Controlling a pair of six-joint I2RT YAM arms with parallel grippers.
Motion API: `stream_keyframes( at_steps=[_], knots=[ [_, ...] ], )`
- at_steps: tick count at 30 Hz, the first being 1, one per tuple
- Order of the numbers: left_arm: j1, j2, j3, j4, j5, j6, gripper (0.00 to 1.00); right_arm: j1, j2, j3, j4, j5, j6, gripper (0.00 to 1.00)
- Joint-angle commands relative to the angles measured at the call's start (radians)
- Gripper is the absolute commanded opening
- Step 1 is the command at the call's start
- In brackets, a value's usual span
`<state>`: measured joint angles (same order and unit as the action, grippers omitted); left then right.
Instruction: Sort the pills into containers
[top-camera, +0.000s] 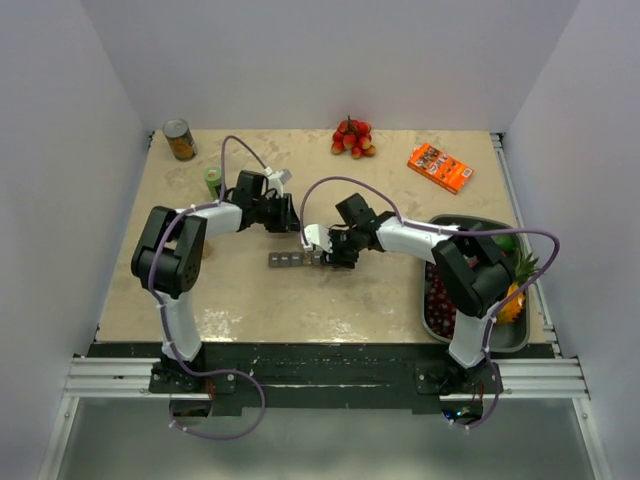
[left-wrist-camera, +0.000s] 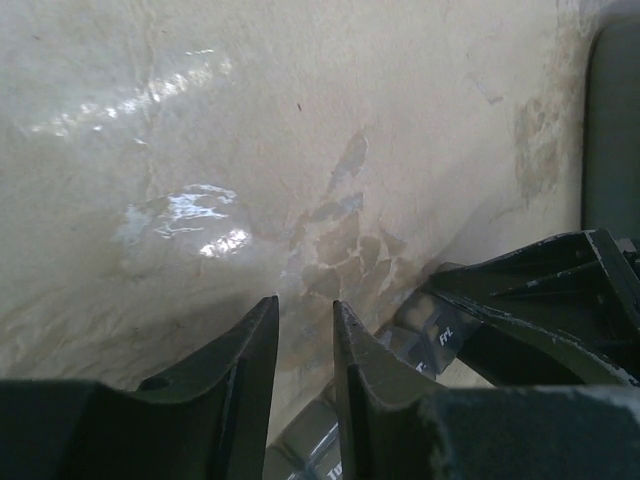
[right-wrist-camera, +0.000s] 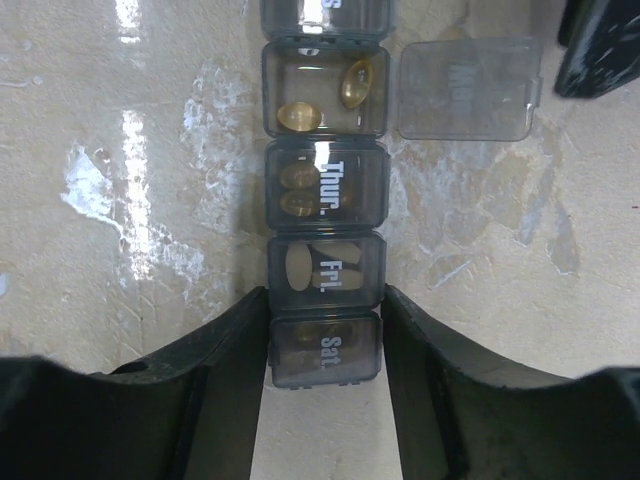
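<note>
The grey pill organiser lies on the table's middle. In the right wrist view its strip runs away from me. One compartment stands open with its lid flipped right and two amber pills inside. The closed Thur. compartment holds amber pills, and Fri. holds white oval pills. My right gripper is closing around the Sat. end, with a finger at each of its sides. My left gripper hovers just behind the strip, its jaws a narrow gap apart and empty.
A green bottle and a tin can stand at the back left. Red fruit and an orange box lie at the back. A grey tray at the right holds a pineapple and dark grapes.
</note>
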<state>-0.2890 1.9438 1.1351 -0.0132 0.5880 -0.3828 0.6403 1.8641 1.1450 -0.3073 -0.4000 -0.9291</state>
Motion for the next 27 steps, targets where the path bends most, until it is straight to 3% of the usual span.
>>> stream_keyframes(
  at_steps=[1,6,15,24,27],
  knots=[
    [-0.015,0.001,0.025,0.039,0.072,0.001,0.31,0.013,0.017,0.033,-0.015,0.032,-0.017,0.48],
    [-0.019,-0.005,0.003,0.045,0.107,0.007,0.21,0.013,0.023,0.036,-0.023,0.032,-0.017,0.36],
    [-0.032,-0.085,-0.095,0.093,0.156,-0.011,0.02,0.013,0.032,0.050,-0.033,0.039,-0.001,0.25],
    [-0.067,-0.189,-0.193,0.078,0.142,-0.004,0.00,0.015,0.043,0.061,-0.035,0.058,0.024,0.21],
    [-0.079,-0.203,-0.210,-0.029,0.075,0.013,0.00,0.016,0.046,0.065,-0.036,0.066,0.030,0.20]
  ],
)
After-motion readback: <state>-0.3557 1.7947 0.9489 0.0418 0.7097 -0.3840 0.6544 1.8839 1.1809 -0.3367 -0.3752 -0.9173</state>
